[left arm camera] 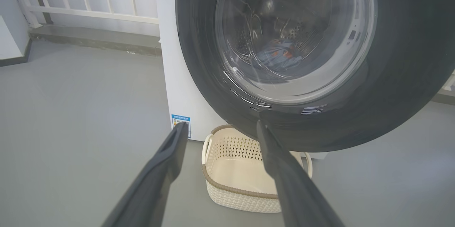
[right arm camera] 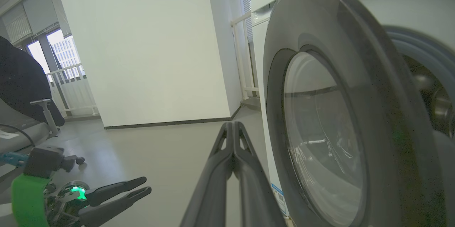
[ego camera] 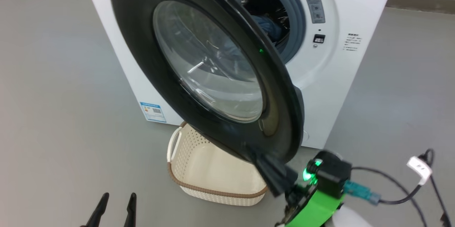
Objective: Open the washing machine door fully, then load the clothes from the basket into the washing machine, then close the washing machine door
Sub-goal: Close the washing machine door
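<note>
- Our right gripper (right arm camera: 233,125), fingers pressed together, sits just beside the half-open door (ego camera: 142,42).
- Our left gripper (left arm camera: 222,124) hangs spread, empty.
- Clothes (left arm camera: 279,54) lie inside the washer (ego camera: 355,88).

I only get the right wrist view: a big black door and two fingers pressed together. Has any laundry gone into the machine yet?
Observer: Yes. In the left wrist view the clothes lie inside the washing machine, visible through the washing machine door.
Operator: Is more laundry waiting?
Observer: No. The basket below the door is empty.
Operator: What are those pressed fingers near?
Observer: In the head view the right gripper reaches the door's lower rim; contact I can't confirm.
</note>
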You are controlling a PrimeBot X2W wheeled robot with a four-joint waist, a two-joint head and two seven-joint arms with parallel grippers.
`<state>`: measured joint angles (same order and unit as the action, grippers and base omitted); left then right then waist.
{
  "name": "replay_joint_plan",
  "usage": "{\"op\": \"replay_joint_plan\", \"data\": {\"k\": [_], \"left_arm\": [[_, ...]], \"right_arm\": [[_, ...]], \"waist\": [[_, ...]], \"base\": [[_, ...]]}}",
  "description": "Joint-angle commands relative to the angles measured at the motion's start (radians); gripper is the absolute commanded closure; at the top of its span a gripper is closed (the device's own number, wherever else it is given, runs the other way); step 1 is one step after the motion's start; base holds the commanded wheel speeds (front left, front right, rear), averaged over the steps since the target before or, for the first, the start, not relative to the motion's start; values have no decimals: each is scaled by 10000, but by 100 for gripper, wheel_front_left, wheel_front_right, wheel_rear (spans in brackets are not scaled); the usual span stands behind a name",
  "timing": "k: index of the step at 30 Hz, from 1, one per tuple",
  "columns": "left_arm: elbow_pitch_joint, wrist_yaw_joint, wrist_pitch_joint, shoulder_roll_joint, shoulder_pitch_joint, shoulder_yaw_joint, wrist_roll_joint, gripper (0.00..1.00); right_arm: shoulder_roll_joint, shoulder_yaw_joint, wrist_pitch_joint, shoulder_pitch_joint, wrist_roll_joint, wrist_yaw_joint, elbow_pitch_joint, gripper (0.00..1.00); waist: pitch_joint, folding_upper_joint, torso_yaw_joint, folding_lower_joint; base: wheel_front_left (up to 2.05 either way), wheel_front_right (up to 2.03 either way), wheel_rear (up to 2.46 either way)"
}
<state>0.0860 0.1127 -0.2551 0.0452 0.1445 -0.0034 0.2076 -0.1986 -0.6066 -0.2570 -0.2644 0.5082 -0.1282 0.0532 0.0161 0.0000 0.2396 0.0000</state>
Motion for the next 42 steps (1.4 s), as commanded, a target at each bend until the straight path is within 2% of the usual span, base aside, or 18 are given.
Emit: {"op": "replay_joint_plan", "data": {"k": [1,5,12,22,30,42], "left_arm": [[-284,-59,-66,51,-180,264,55,0],[-279,-103,-66,51,-192,165,108,0],[-286,-136,-66,51,-242,64,141,0],[-331,-194,-66,51,-496,-83,241,0],[-409,-315,-67,51,-700,-228,374,0],[-725,-566,-67,51,-1265,-682,533,0]], "right_arm": [[15,-279,-48,28,133,-25,-59,100],[-76,-400,-48,109,364,-25,607,100],[-132,130,-48,-4,446,-25,1237,100],[-56,1458,-48,-250,402,-25,1821,100],[-46,2395,-48,-513,196,-25,1827,100],[-98,4074,-48,-1908,92,-25,1943,100]], "waist": [[91,0,148,0],[198,0,240,0],[384,0,300,0],[765,0,354,0],[1131,0,428,0],[2006,0,537,0]], "base": [[0,0,0],[0,0,0],[0,0,0],[0,0,0],[0,0,0],[0,0,0]]}}
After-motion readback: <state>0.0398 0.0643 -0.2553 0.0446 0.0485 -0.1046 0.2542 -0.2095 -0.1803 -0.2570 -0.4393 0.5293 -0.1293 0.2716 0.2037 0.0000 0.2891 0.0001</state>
